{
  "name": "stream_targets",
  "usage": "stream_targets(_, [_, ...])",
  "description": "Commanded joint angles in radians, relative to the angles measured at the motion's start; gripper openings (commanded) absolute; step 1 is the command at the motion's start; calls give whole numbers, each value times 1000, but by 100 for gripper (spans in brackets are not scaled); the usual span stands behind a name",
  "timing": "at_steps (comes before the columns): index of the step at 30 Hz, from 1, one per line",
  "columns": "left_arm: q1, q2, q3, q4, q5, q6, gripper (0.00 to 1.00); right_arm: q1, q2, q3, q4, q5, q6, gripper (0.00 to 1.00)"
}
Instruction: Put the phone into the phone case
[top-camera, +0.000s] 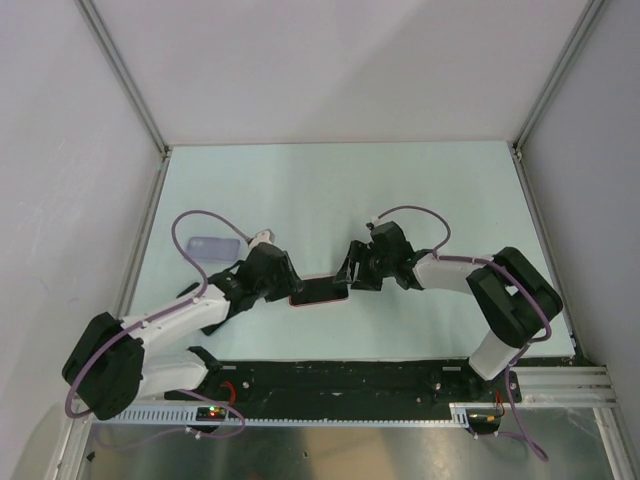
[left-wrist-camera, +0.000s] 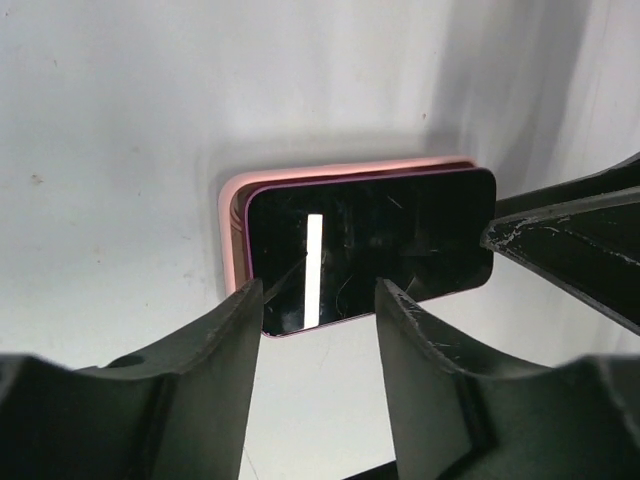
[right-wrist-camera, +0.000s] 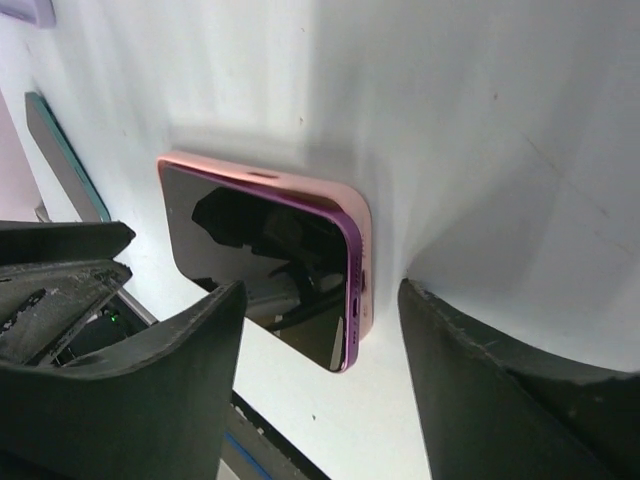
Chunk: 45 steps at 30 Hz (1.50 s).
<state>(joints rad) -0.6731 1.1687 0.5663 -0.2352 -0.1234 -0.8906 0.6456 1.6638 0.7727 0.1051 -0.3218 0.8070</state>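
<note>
Overhead view: the phone (top-camera: 318, 293) lies screen-up on the pale tabletop (top-camera: 330, 190), near its front edge, between the two arms. The left gripper (top-camera: 290, 285) stands at its left end and the right gripper (top-camera: 348, 275) at its right end. A lavender translucent object (top-camera: 212, 245) rests well apart, toward the left rim. Left wrist view: the phone sits on the pink phone case (left-wrist-camera: 232, 215), whose wall shows along the far side and one short end. The phone's purple rim stands above it there, not flush. The left gripper's jaws are moderately spread, closed on nothing, with the screen visible in the gap. Whether the tips touch the phone cannot be told. Right wrist view: the right gripper's jaws are wide apart and empty, the phone's near corner beyond them. The purple rim rides above the case wall. A thin teal strip (right-wrist-camera: 68, 165) lies on the tabletop at the left.
</note>
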Motion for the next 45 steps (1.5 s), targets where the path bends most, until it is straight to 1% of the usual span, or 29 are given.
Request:
stream_targets(1, [-13,-3,15,-11,14,9,49,-3,-32,1,-41,-71,-36,63])
stream_targets(5, [-15,34,25,-3,15,13,40,-3,-23,-4,-16,-112,-18,52])
stream_targets(8, [-15,64,28,8,21,14,35,-4,-18,-6,-4,-128,-12,47])
stream_targets(14, [-17,125,21,37,38,4,27,-5,-7,-7,19,-158,-4,43])
stream_targets(18, [-17,165,15,60,44,-4,24,-5,-4,-7,44,-189,3,41])
stream_targets(25, [-17,200,8,83,51,-7,20,-7,21,-18,139,-270,53,39])
stream_targets(33, [-17,213,-13,114,65,-15,20,-16,81,-37,336,-372,186,39])
stream_targets(45, [-17,224,-20,154,92,-10,19,-19,155,-45,481,-385,306,37])
